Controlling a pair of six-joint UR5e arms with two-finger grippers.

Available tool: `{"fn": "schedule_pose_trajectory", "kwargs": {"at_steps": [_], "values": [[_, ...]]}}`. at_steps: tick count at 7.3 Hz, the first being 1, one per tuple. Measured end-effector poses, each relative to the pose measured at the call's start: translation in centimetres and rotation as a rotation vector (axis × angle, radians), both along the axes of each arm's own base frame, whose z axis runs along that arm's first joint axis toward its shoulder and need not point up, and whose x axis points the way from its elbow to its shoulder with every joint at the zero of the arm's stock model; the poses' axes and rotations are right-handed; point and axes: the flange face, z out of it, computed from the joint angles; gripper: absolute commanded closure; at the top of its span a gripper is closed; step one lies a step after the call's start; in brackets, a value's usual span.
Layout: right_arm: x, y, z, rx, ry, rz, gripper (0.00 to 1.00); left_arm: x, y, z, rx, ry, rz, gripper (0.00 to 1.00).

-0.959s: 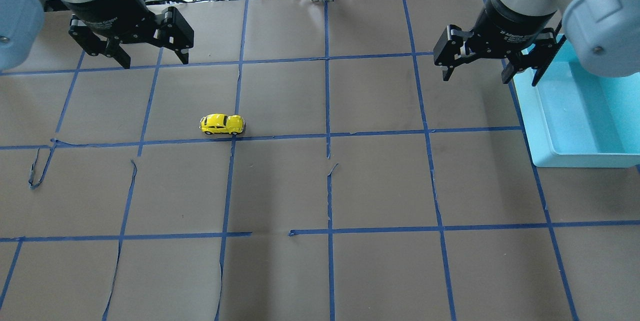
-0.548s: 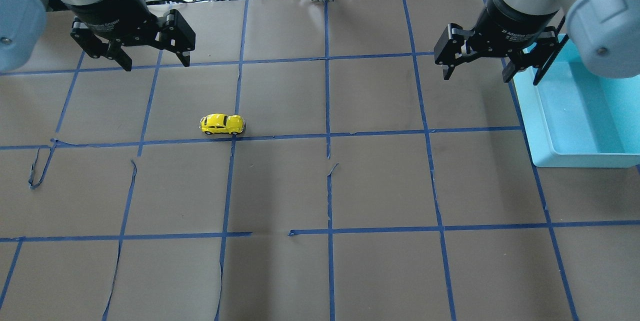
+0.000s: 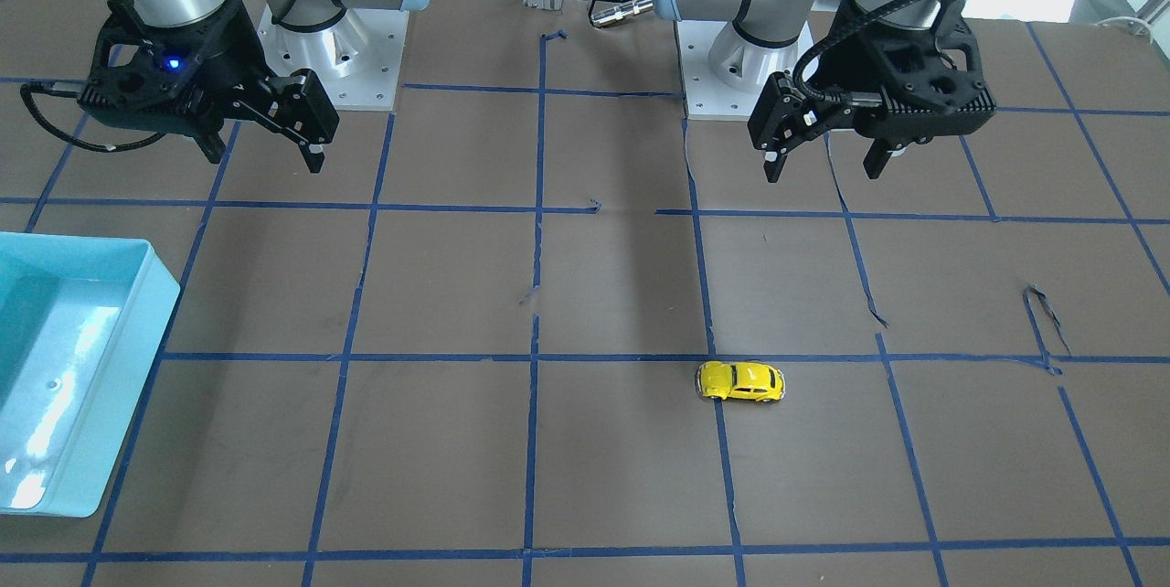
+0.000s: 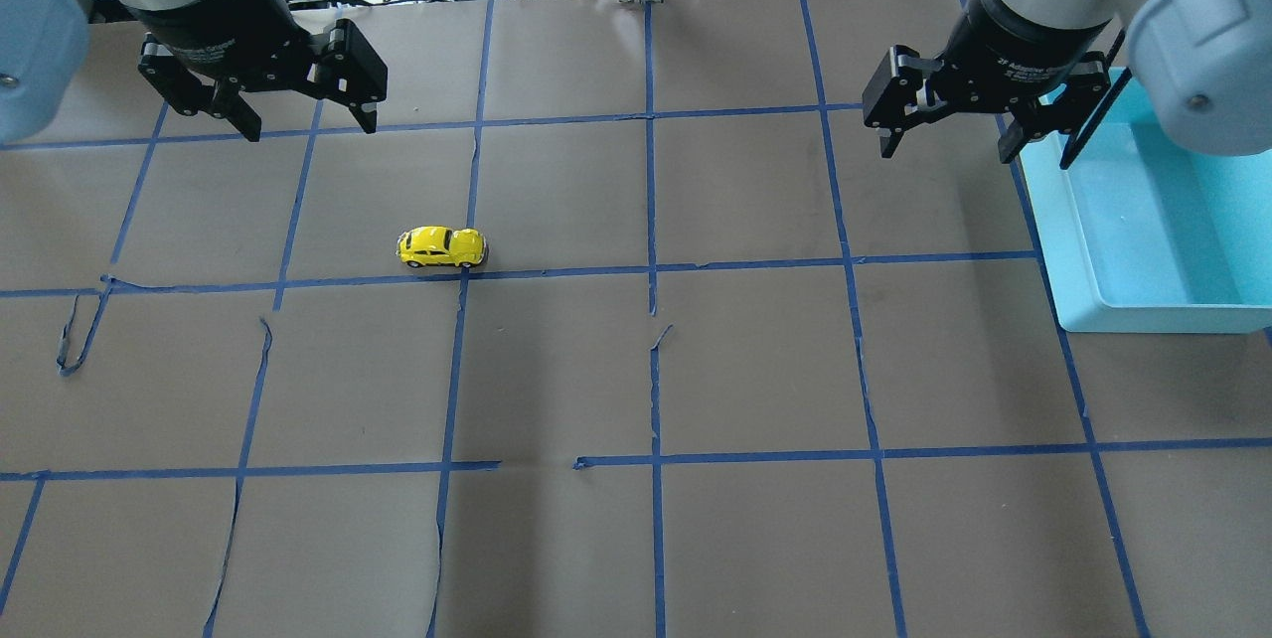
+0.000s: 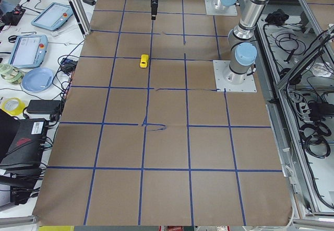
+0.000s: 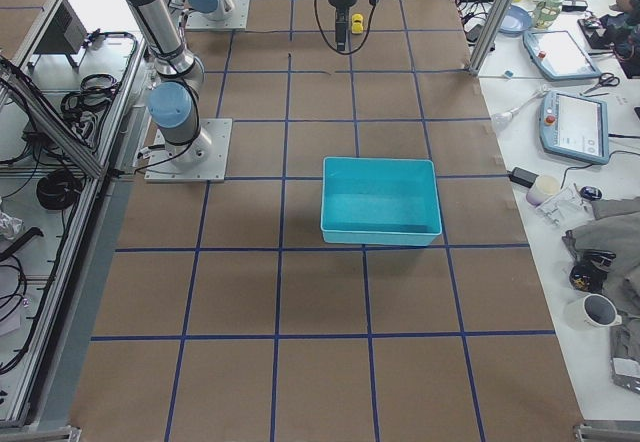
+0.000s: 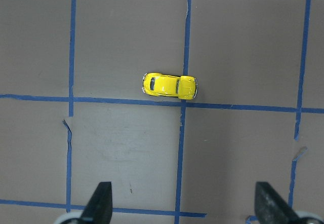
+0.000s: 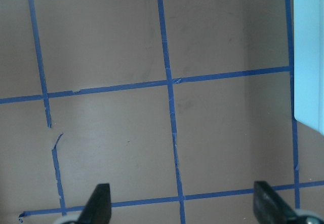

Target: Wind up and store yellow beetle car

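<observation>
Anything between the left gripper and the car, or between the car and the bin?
Nothing visible. Only taped brown paper lies between the open left gripper, the yellow beetle car and the turquoise bin.

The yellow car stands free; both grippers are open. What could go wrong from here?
1. The yellow beetle car is far smaller than the open left gripper; on its wheels it may roll away as the gripper closes.
2. The teal bin lies far across, on the right gripper's side, so a long carry or handover might drop the car.
</observation>
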Motion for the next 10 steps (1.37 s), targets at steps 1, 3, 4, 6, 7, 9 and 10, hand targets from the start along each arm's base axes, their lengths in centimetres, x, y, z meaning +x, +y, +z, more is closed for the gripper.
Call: {"fn": "schedule_pose_trajectory", "kwargs": {"at_steps": [1, 3, 4, 6, 7, 9, 10], "values": [[0.0, 0.0, 0.0, 0.001, 0.0, 0.0, 0.0, 0.1, -0.1, -0.2, 0.005, -0.001, -0.004, 0.0], [0.0, 0.0, -0.1, 0.002, 0.002, 0.0, 0.0, 0.2, -0.3, -0.5, 0.012, -0.002, -0.019, 0.0], [0.0, 0.0, -0.1, 0.003, 0.002, 0.0, 0.0, 0.2, -0.3, -0.3, 0.009, -0.004, -0.025, 0.0], [0.0, 0.0, -0.1, 0.002, 0.002, 0.001, 0.0, 0.2, 0.1, -0.2, 0.019, -0.008, -0.076, 0.0], [0.0, 0.0, -0.1, 0.001, 0.001, 0.002, 0.0, 0.1, 0.5, -0.3, 0.043, -0.012, -0.166, 0.0], [0.0, 0.0, 0.0, 0.0, 0.002, 0.002, 0.0, 0.0, 0.6, -2.1, 0.101, -0.007, -0.432, 0.0], [0.0, 0.0, 0.0, -0.001, 0.0, 0.002, 0.0, 0.3, 0.6, -4.4, 0.136, 0.004, -0.587, 0.0]]}}
